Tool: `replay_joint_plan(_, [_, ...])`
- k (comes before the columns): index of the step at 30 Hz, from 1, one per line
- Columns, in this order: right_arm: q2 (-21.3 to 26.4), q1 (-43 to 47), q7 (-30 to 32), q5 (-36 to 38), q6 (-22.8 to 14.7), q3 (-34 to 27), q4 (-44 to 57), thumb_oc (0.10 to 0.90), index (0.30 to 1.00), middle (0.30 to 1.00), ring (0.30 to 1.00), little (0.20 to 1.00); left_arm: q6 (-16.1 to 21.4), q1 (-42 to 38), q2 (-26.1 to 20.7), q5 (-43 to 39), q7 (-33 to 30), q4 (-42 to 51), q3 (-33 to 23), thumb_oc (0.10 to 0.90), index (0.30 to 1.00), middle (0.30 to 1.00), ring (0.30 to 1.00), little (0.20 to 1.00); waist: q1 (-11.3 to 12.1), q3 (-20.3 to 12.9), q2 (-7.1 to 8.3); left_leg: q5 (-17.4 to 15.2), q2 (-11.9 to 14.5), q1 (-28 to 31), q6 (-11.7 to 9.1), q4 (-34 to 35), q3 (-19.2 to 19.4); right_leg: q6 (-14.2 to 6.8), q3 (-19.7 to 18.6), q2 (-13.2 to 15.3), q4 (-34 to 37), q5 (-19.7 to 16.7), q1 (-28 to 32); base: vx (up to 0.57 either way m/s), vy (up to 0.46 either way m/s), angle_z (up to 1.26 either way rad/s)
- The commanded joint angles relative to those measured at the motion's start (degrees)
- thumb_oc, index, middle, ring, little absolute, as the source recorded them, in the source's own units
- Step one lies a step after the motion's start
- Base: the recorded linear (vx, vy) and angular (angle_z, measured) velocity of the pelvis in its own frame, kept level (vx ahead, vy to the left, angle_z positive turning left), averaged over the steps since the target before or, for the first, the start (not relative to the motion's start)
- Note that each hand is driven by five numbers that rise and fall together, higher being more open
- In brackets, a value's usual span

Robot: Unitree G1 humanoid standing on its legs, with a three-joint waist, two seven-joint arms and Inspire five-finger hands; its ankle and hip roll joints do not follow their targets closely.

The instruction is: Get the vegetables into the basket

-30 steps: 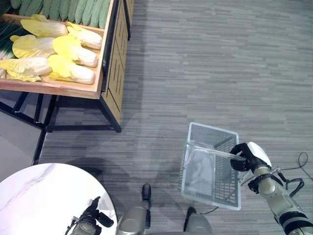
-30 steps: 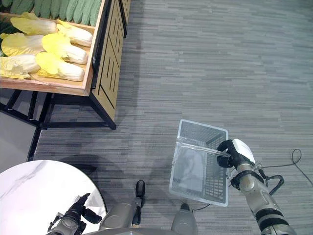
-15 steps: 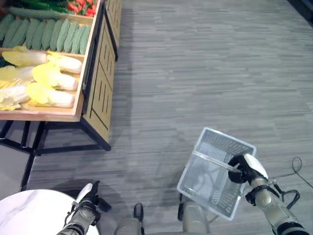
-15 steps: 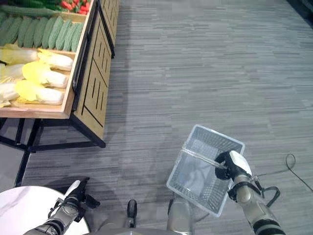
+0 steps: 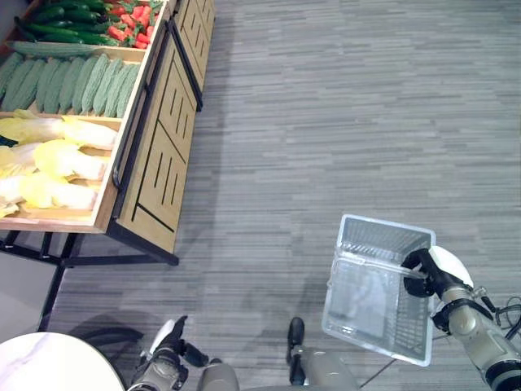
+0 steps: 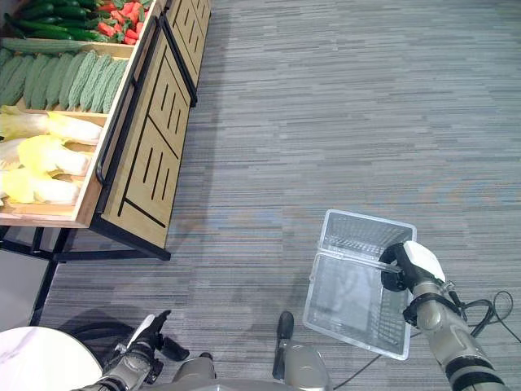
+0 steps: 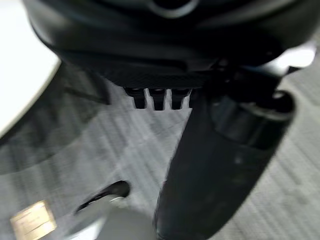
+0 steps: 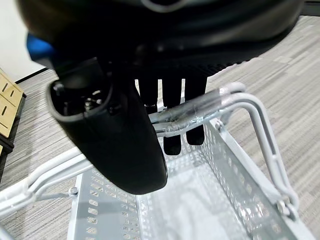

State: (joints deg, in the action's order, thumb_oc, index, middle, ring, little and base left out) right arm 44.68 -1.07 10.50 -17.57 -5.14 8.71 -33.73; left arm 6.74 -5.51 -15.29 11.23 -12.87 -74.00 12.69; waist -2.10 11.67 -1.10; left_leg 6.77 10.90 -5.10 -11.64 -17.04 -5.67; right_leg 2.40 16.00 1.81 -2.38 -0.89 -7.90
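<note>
Grey floor: one basket (image 5: 417, 355), right hand (image 5: 435, 271) gripping.

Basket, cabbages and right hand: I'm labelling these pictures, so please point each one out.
basket (image 5: 383, 238): left eye view, on its far mesh wall.
cabbages (image 6: 49, 155): right eye view, on a yellow leafy head in the wooden stand.
right hand (image 6: 396, 269): right eye view, on dark fingers curled round the basket's handle.

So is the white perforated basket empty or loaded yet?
Empty: the white perforated basket shows a bare floor, hanging by its handle from the right hand.
</note>
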Motion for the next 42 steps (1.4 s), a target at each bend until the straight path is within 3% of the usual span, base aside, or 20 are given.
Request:
replay_joint_plan(1, [3.19, 2.51, 4.36, 2.22, -3.9, -6.72, 7.52, 0.4, 0.3, 0.3, 0.3, 0.3, -0.83, 0.6, -3.52, 1.32, -0.87, -1.29, 0.85, 0.9, 1.0, 1.0, 1.0, 1.0, 2.22, -0.09, 2.46, -2.95, -4.58, -4.38, 5.57, 5.83, 4.75, -8.66, -3.82, 5.64, -1.54, -0.9, -1.09, 0.11, -0.02, 0.25])
replay_joint_plan(4, [3.63, 3.51, 5.0, 1.51, -3.98, -6.43, 7.88, 0.4, 0.3, 0.3, 0.3, 0.3, -0.92, 1.88, -2.67, 2.76, -0.23, -2.4, 1.38, 0.9, 1.0, 1.0, 1.0, 1.0, 3.59, -0.03, 2.03, -0.99, -4.14, -8.61, 5.47, 12.32, 6.38, -9.18, -3.93, 5.74, -0.66, -0.21, 0.65, 0.18, 0.048, 0.28])
replay_joint_plan(6, [3.21, 4.15, 5.45, 0.77, -4.02, -5.75, 7.59, 0.4, 0.3, 0.3, 0.3, 0.3, -1.14, 3.76, -2.11, 3.8, 0.39, -3.44, 1.27, 0.9, 1.0, 1.0, 1.0, 1.0, 5.6, -0.13, 1.35, 4.27, -3.97, -12.54, 4.74, 17.71, 6.36, -9.15, -5.02, 4.35, 0.02, 1.01, 3.57, 0.24, 0.101, -0.05])
replay_joint_plan(10, [2.66, 4.25, 4.45, -0.2, -3.78, -5.05, 8.17, 0.4, 0.3, 0.3, 0.3, 0.3, -1.33, 5.26, -2.31, 4.36, 1.04, -4.15, 0.37, 0.9, 1.0, 1.0, 1.0, 1.0, 6.86, -0.48, 1.38, 5.39, -3.5, -11.32, 4.48, 19.01, 6.3, -9.34, -7.0, 4.0, -0.28, 2.76, 6.32, 0.27, 0.158, -0.32])
replay_joint_plan(16, [-0.71, 4.19, 3.88, -1.49, -2.63, -4.48, 7.51, 0.4, 0.3, 0.3, 0.3, 0.3, -1.5, 5.85, -2.42, 4.7, 1.73, -4.36, 0.33, 0.9, 1.0, 1.0, 1.0, 1.0, 7.35, -1.47, 3.33, 2.14, -5.57, -9.81, 7.36, 16.15, 8.01, -11.68, -8.94, 7.66, -2.45, 2.31, 7.4, 0.17, 0.227, -0.24])
replay_joint_plan(20, [-2.17, 6.25, 4.1, -1.71, -1.98, -2.73, 5.85, 0.4, 0.3, 0.3, 0.3, 0.3, -1.51, 5.2, -3.24, 4.22, 1.64, -3.37, 0.67, 0.9, 1.0, 1.0, 1.0, 1.0, 7.78, -1.44, 4.47, 0.43, -6.68, -9.33, 8.81, 15.51, 8.78, -12.81, -10.0, 9.19, -3.95, -0.76, 5.94, 0.1, 0.205, 0.03])
replay_joint_plan(21, [-3.0, 7.75, 4.48, -1.84, -1.54, -1.57, 3.93, 0.4, 0.3, 0.3, 0.3, 0.3, -1.75, 4.31, -4.59, 3.68, 1.18, -2.43, 0.77, 0.9, 1.0, 1.0, 1.0, 1.0, 7.7, -0.99, 5.07, -0.92, -7.71, -7.52, 10.45, 15.97, 8.98, -13.35, -10.89, 10.02, -11.37, -5.47, 2.57, 0.1, 0.207, -0.13])
replay_joint_plan(26, [-4.47, 8.03, 5.17, -1.14, -1.49, -1.03, 1.59, 0.4, 0.3, 0.3, 0.3, 0.3, -2.04, 2.49, -6.43, 4.12, 0.25, -1.87, 1.37, 0.9, 1.0, 1.0, 1.0, 1.0, 6.64, 0.41, 4.34, -2.99, -8.76, -3.89, 12.27, 16.55, 8.75, -12.77, -10.82, 9.53, -22.31, -8.77, -2.7, 0.13, 0.193, -0.05])
replay_joint_plan(28, [-4.5, 8.04, 5.04, -1.13, -1.44, -0.72, 1.08, 0.4, 0.3, 0.3, 0.3, 0.3, -2.01, 0.97, -7.46, 4.14, -0.1, -1.22, 1.78, 0.9, 1.0, 1.0, 1.0, 1.0, 5.58, 1.15, 3.98, -3.72, -8.78, -1.76, 12.52, 17.0, 8.34, -12.19, -10.38, 8.58, -23.0, -8.49, -6.21, 0.27, 0.064, 0.02])
replay_joint_plan(29, [-4.54, 7.89, 5.02, -0.56, -1.47, -0.68, 0.57, 0.4, 0.3, 0.3, 0.3, 0.3, -1.72, -1.42, -8.32, 2.95, -0.71, -0.21, 1.81, 0.9, 1.0, 1.0, 1.0, 1.0, 4.29, 1.82, 4.04, -5.14, -8.83, 0.94, 11.95, 17.28, 7.48, -11.96, -8.56, 8.99, -17.5, -7.29, -8.68, 0.32, -0.017, 0.05])
replay_joint_plan(30, [-4.54, 7.89, 5.02, -0.56, -1.47, -0.68, 0.57, 0.4, 0.3, 0.3, 0.3, 0.3, -1.72, -1.43, -8.33, 2.94, -0.71, -0.21, 1.82, 0.9, 1.0, 1.0, 1.0, 1.0, 4.24, 1.9, 3.98, -5.2, -8.77, 1.05, 11.92, 17.29, 7.4, -11.95, -8.45, 8.94, -17.45, -7.25, -8.51, 0.35, -0.085, 0.11])
replay_joint_plan(32, [-4.64, 7.67, 5.2, -0.23, -1.45, -0.78, 0.26, 0.4, 0.3, 0.3, 0.3, 0.3, -1.45, -3.3, -8.82, 2.79, -1.13, 0.84, 2.52, 0.9, 1.0, 1.0, 1.0, 1.0, 3.1, 2.12, 4.27, -6.91, -8.6, 2.66, 11.03, 17.03, 6.41, -12.62, -8.61, 9.15, -10.04, -7.67, -9.64, 0.32, -0.155, 0.38])
replay_joint_plan(33, [-4.57, 7.04, 5.15, -0.08, -1.29, -0.94, 0.71, 0.4, 0.3, 0.3, 0.3, 0.3, -1.22, -4.75, -9.29, 2.37, -1.51, 2.21, 2.75, 0.9, 1.0, 1.0, 1.0, 1.0, 1.89, 2.13, 4.53, -8.81, -8.24, 4.28, 9.94, 16.04, 5.05, -13.52, -10.21, 9.36, -4.09, -9.28, -10.59, 0.47, -0.229, 0.32])
replay_joint_plan(34, [-4.59, 6.22, 5.06, -0.09, -1.33, -1.16, 1.03, 0.4, 0.3, 0.3, 0.3, 0.3, -0.94, -4.98, -9.42, 2.23, -1.59, 2.86, 2.85, 0.9, 1.0, 1.0, 1.0, 1.0, 1.32, 2.03, 4.6, -9.59, -7.96, 5.34, 9.52, 15.97, 4.36, -13.9, -11.34, 9.42, -2.87, -10.15, -10.97, 0.47, -0.234, 0.28])
replay_joint_plan(36, [-4.68, 4.85, 4.81, -0.23, -1.26, -1.54, 0.71, 0.4, 0.3, 0.3, 0.3, 0.3, -0.72, -4.68, -9.44, 1.92, -1.48, 3.96, 3.0, 0.9, 1.0, 1.0, 1.0, 1.0, 0.76, 1.31, 4.89, -10.52, -7.81, 6.63, 9.09, 15.73, 3.23, -14.14, -12.97, 8.95, -3.48, -10.49, -10.74, 0.33, -0.177, 0.58])
replay_joint_plan(39, [-4.93, 3.81, 4.05, 0.41, -1.31, -1.62, -0.04, 0.4, 0.3, 0.3, 0.3, 0.3, -0.46, -3.74, -8.94, 1.15, -1.49, 4.09, 2.69, 0.9, 1.0, 1.0, 1.0, 1.0, 0.87, -0.45, 4.93, -11.63, -6.6, 8.26, 8.25, 14.89, 2.13, -12.96, -11.28, 7.41, -4.2, -7.98, -9.3, 0.33, -0.239, 0.58])
replay_joint_plan(42, [-3.96, 3.25, 3.28, 0.76, -1.8, -1.52, 0.62, 0.4, 0.3, 0.3, 0.3, 0.3, -0.5, -2.13, -8.17, 0.69, -0.87, 3.57, 2.27, 0.9, 1.0, 1.0, 1.0, 1.0, 0.9, -1.96, 3.92, -8.86, -3.28, 8.57, 6.45, 12.22, 0.17, -10.98, -8.68, 4.85, -7.06, -4.25, -8.17, 0.34, -0.308, 0.28])
